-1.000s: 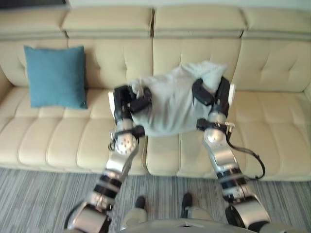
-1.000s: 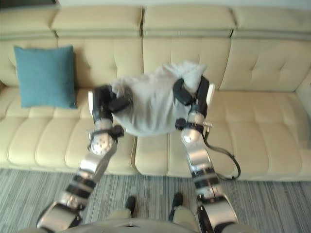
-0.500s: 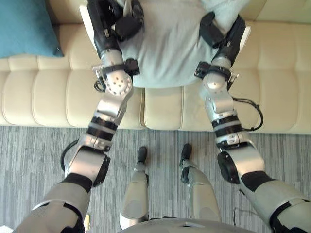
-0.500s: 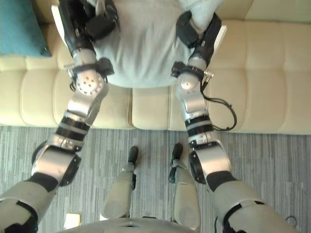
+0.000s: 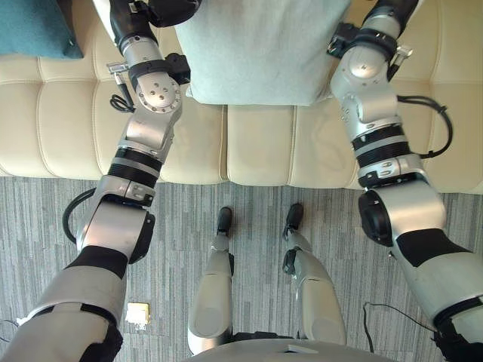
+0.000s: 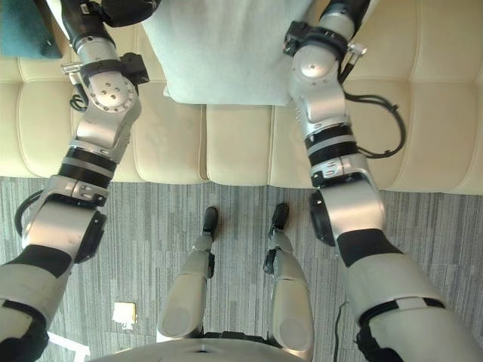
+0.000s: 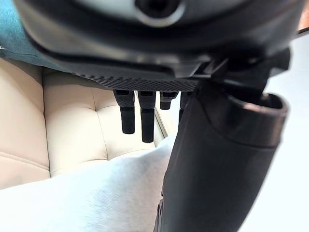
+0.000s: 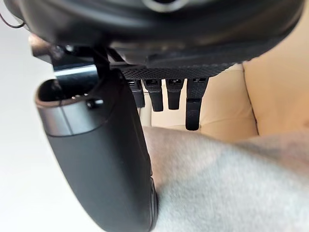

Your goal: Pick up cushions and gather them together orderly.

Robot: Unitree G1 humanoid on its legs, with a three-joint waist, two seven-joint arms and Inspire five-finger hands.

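Note:
A pale grey cushion point(image 5: 256, 53) rests on the cream sofa point(image 5: 264, 143) between my arms. My left hand point(image 7: 217, 159) is by its left edge, fingers straight and clear of the fabric point(image 7: 87, 198). In the same way my right hand point(image 8: 101, 159) is by the right edge of the cushion point(image 8: 227, 188), with the fingers point(image 8: 193, 106) clear of it. A teal cushion point(image 5: 34, 30) leans against the sofa's backrest at the far left, apart from both hands.
The sofa's front edge runs across the view above a grey striped carpet point(image 5: 249, 211). A small pale square object point(image 5: 138, 314) lies on the carpet at the lower left.
The camera has tipped downward, so the sofa and cushions sit higher in the picture. Both hands have let go of the grey cushion, which now rests on the sofa between them.

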